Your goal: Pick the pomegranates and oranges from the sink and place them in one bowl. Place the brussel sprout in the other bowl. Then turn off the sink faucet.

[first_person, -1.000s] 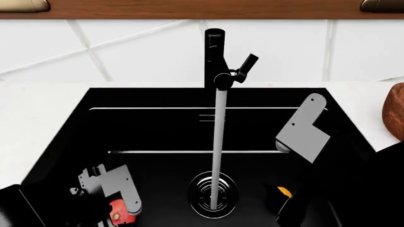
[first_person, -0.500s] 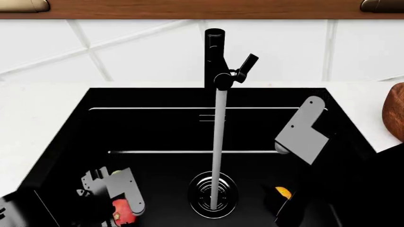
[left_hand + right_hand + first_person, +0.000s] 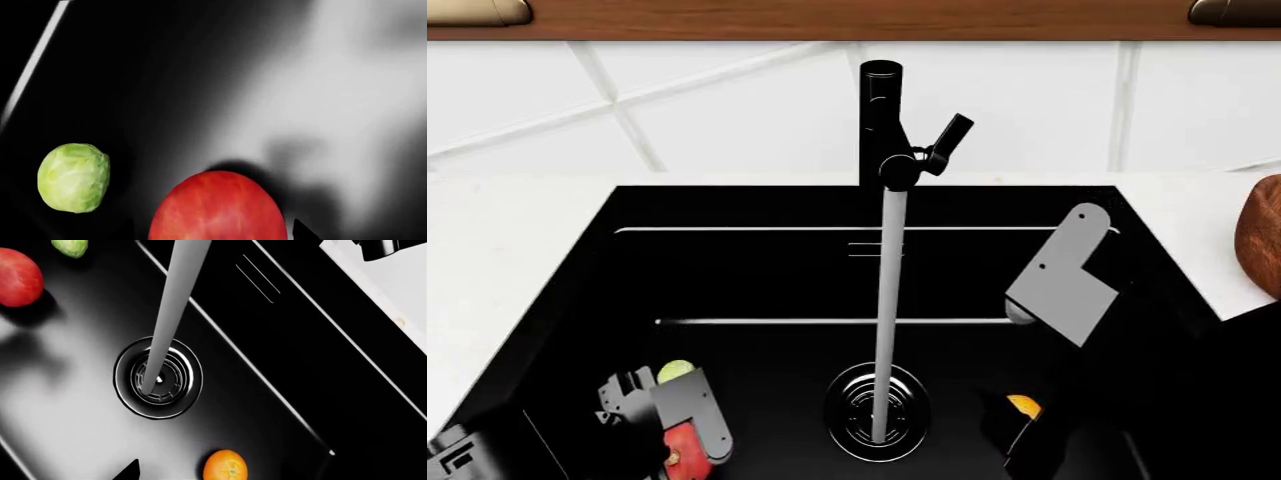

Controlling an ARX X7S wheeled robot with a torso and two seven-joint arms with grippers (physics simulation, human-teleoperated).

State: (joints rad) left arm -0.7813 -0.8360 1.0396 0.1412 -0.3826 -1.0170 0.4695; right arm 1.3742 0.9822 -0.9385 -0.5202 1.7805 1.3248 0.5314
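We look down into the black sink (image 3: 761, 280), set in the white worktop (image 3: 507, 230). The sink faucet (image 3: 881, 120) stands upright at the back edge, its lever handle (image 3: 950, 135) angled up to one side, and a grey stream of water (image 3: 889, 300) falls from it straight onto the round ribbed drain (image 3: 878, 410).

Our left end effector (image 3: 674, 430) hangs low over the sink floor on the left side. A pomegranate (image 3: 681, 447) lies just beneath it, partly hidden by the grey plates, and the brussel sprout (image 3: 674, 372) rests on the floor just beyond, near the pomegranate but apart from it. In the left wrist view the pomegranate (image 3: 217, 207) and sprout (image 3: 73, 177) lie side by side with a dark gap between them. We cannot tell how the left jaws stand.

Our right arm (image 3: 1065, 285) reaches down on the right side. An orange (image 3: 1024, 406) sits on the sink floor beside it, to the right of the drain. The right end effector itself is hidden, so we cannot tell its state.

A reddish-brown wooden bowl (image 3: 1260, 235) shows at the right edge on the worktop.
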